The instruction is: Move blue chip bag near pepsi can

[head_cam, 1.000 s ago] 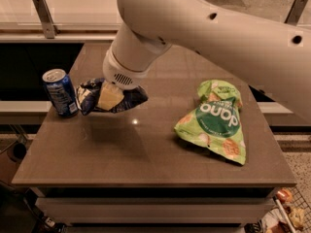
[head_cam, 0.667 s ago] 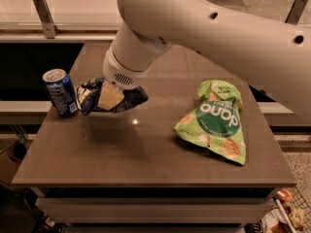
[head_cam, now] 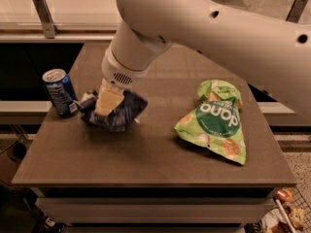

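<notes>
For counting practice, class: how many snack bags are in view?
2. The crumpled navy-blue foil chip bag, at left beside the blue drink can, is under the gripper; the bright green chip bag lies right.

This is looking like an indoor break area or snack corner, though the kind of building cannot be told. A brown table [head_cam: 146,164] is standing on a speckled floor [head_cam: 297,155], and snack packets [head_cam: 291,212] are showing at the lower right. A green chip bag [head_cam: 214,123] is lying out and a pepsi can [head_cam: 59,92] is standing upright. The gripper [head_cam: 109,103] is sitting on the blue chip bag [head_cam: 125,116], just beside the can.
</notes>
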You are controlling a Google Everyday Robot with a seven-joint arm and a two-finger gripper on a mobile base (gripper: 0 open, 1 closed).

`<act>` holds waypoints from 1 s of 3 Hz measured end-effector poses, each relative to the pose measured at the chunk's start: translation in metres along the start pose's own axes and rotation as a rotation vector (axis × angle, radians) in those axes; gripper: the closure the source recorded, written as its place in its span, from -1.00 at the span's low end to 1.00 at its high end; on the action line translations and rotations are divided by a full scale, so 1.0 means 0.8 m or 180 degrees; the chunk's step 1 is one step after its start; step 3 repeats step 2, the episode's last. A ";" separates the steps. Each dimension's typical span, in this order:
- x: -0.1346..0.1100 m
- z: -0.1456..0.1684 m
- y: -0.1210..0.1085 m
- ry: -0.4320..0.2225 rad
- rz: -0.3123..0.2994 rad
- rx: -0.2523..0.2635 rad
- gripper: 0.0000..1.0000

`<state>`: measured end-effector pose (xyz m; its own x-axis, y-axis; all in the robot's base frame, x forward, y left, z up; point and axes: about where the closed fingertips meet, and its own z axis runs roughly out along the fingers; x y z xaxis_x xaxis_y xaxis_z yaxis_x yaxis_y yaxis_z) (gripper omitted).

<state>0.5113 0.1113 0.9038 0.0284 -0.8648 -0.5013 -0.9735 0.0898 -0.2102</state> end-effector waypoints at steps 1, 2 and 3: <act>-0.001 -0.002 0.001 0.0000 -0.0008 0.0010 -1.00; -0.001 -0.002 0.001 0.0000 -0.0008 0.0011 -1.00; -0.001 -0.002 0.001 0.0000 -0.0008 0.0011 -1.00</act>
